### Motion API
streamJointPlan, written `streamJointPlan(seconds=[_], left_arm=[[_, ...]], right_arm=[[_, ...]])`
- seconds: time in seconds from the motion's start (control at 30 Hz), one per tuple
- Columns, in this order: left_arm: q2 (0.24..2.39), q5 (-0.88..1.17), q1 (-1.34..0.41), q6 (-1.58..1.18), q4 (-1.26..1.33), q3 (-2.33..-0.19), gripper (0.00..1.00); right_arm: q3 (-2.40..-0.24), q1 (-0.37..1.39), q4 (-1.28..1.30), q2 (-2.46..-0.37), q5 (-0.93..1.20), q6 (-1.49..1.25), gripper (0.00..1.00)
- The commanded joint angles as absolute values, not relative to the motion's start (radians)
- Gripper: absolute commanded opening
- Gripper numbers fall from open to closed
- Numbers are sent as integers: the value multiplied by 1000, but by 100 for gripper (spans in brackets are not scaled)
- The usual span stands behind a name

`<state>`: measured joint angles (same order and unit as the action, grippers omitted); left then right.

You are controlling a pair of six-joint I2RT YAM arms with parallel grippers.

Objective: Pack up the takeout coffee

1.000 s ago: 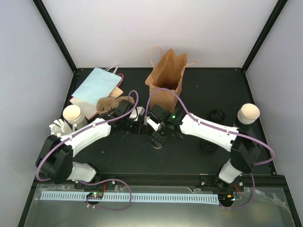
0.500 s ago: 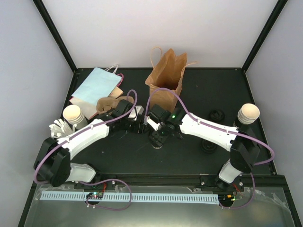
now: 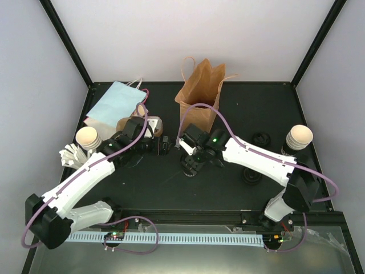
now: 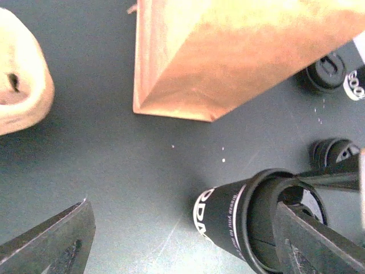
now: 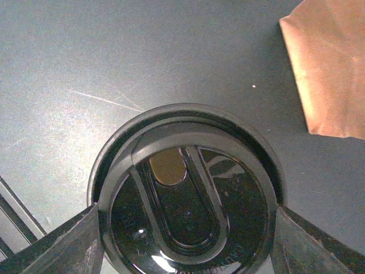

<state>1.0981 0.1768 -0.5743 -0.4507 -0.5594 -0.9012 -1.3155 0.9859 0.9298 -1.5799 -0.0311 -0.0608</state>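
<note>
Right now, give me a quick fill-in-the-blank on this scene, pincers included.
1. The right pincer grips the ___ that sits on the black cup.
2. The left pincer is ___ and holds nothing.
3. The brown bag stands ___ behind the cup.
4. The pale-blue bag lies flat at the far ___ of the table.

Missing words: lid; open; upright; left.
</note>
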Motion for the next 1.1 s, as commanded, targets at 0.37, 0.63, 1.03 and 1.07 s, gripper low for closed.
streamJointPlan(seconds=[0.37, 0.63, 1.03, 1.07], left_arm=[[1154, -14, -554, -320, -548, -1234, 99], [1486, -2, -546, -244, -648, -1615, 99], [1897, 78, -538, -222, -843, -2064, 81], [1906, 84, -538, -219, -841, -2071, 73]], right_arm=[[-1430, 976, 1023, -1311, -186, -162, 72], [-1498, 976, 1078, -1188, -226, -185, 70], [-1390, 973, 1129, -1077, -267, -237, 70], [-1372, 973, 1129, -1068, -268, -247, 70]])
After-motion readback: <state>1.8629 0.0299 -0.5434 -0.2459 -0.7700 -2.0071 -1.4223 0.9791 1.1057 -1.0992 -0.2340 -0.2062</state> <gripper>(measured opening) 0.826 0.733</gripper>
